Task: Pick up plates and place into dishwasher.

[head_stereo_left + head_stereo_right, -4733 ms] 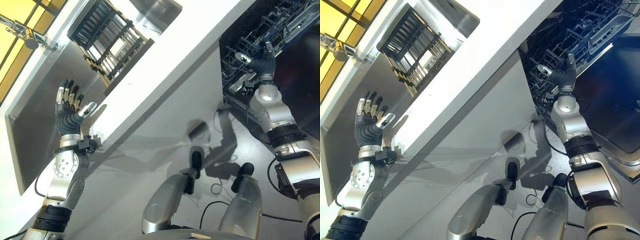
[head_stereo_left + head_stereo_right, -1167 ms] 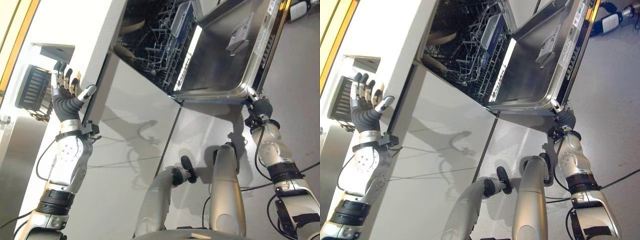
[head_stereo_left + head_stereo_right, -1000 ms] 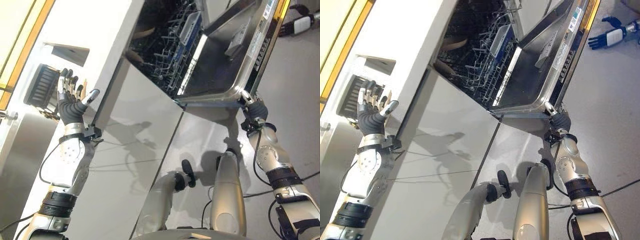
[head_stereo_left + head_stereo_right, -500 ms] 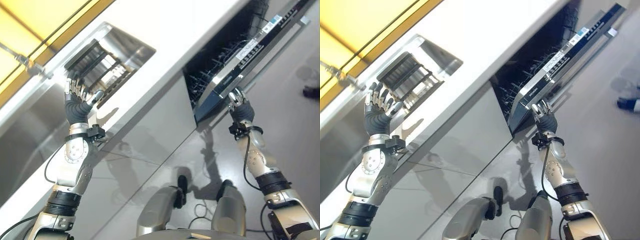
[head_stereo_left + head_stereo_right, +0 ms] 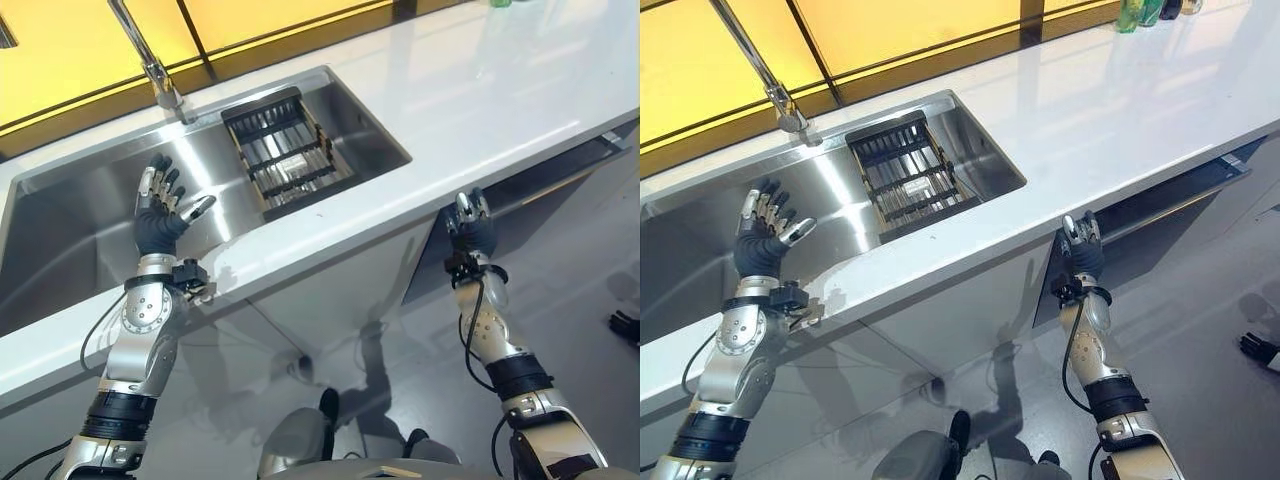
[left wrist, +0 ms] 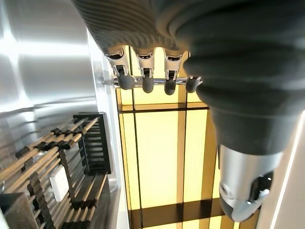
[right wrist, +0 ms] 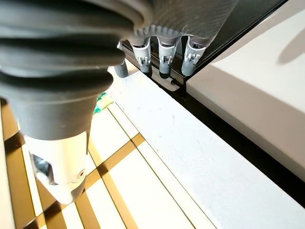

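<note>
Now your right hand (image 5: 471, 225) is raised just below the front edge of the white worktop (image 5: 480, 100), fingers straight and loosely spread, holding nothing. Its fingertips (image 7: 162, 71) sit close against the top edge of the dishwasher door (image 5: 1170, 210), which shows as a dark band under the worktop's right end, almost closed with a narrow gap left. Judging by that pose, the hand is there to steady or push the door rather than to grasp anything.

Your left hand (image 5: 160, 215) is lifted over the near rim of the steel sink (image 5: 60, 240), palm facing away from you, fingers spread and straight, thumb out to the side. It holds nothing either and touches nothing you could name.

Beyond it, a black slatted dish rack (image 5: 285, 150) sits inside the right end of the sink, with a gap between it and the right wall. A small white item shows among its slats; no plate can be made out there. A tall tap (image 5: 150, 60) stands at the sink's back edge. Small bottles (image 5: 1145, 12) stand at the far right corner of the worktop.

With the door nearly closed, the dishwasher's inside is hidden, so you cannot tell whether plates already sit within.
</note>
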Motion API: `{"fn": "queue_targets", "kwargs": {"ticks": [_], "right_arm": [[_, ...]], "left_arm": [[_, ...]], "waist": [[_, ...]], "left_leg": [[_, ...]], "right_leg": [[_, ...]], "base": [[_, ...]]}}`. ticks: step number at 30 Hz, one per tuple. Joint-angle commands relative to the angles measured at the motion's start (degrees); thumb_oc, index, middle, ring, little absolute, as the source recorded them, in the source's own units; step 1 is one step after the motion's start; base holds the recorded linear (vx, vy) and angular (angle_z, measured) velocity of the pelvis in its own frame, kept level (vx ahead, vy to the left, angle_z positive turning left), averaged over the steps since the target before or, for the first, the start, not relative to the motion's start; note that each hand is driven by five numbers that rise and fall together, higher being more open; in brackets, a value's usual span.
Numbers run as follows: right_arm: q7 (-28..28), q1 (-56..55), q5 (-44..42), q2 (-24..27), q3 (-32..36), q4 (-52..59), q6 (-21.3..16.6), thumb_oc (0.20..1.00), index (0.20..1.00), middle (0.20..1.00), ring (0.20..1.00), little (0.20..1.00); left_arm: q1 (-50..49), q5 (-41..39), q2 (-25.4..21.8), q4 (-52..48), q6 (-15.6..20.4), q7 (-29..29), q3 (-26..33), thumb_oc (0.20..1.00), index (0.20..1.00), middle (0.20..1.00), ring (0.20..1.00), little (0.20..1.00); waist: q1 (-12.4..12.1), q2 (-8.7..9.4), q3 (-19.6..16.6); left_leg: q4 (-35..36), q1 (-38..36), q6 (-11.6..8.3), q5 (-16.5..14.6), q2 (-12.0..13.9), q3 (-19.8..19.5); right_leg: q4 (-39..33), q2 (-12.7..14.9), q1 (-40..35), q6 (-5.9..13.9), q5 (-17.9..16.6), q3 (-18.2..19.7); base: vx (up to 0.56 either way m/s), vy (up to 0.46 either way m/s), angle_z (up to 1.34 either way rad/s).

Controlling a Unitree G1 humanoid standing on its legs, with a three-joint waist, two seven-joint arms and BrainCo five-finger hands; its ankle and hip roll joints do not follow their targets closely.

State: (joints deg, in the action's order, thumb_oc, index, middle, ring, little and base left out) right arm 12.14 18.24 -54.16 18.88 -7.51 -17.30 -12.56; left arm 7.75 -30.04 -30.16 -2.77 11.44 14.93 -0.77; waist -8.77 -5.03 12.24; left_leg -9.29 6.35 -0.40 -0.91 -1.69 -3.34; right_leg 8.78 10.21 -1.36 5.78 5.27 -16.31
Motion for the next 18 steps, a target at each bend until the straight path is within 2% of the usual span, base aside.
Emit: {"fn": "queue_targets", "kwargs": {"ticks": [1, 8, 18], "right_arm": [[-7.42, 12.22, 5.93, -3.24, -5.89, 7.99, -2.88, 1.0, 1.0, 1.0, 1.0, 1.0], [-6.41, 8.5, 11.51, -2.16, -5.27, 15.42, -2.62, 1.0, 1.0, 1.0, 1.0, 1.0], [-3.77, -2.58, 15.23, -1.36, -5.51, 20.89, 3.46, 1.0, 1.0, 1.0, 1.0, 1.0]], "left_arm": [[-0.12, 1.71, -3.86, -3.16, 1.27, -1.69, 2.26, 1.0, 1.0, 1.0, 1.0, 1.0], [-0.32, 2.26, -2.88, -2.91, 0.67, -2.23, 2.94, 1.0, 1.0, 1.0, 1.0, 1.0], [-0.9, 2.48, -1.06, -4.02, 0.74, -1.75, 2.52, 1.0, 1.0, 1.0, 1.0, 1.0]], "waist": [[-3.62, 6.84, -7.01], [-1.73, 7.98, -7.59], [1.36, 8.03, -7.85]], "left_leg": [[1.46, -3.64, 2.53, -5.94, -2.29, 0.86], [1.9, -5.06, 2.48, -6.6, -1.64, 2.18], [2.48, -6.06, 2.46, -6.93, -1.53, 4.24]], "right_leg": [[-6.13, 6.4, 0.74, 1.66, -13.76, 2.32], [-6.89, 5.92, 0.72, 2.22, -14.31, 3.61], [-6.63, 6.03, 2.21, 2.53, -14.7, 6.05]], "base": [[-0.01, -0.032, 0.01], [-0.01, 0.005, 0.0], [-0.05, 0.056, -0.1]]}}
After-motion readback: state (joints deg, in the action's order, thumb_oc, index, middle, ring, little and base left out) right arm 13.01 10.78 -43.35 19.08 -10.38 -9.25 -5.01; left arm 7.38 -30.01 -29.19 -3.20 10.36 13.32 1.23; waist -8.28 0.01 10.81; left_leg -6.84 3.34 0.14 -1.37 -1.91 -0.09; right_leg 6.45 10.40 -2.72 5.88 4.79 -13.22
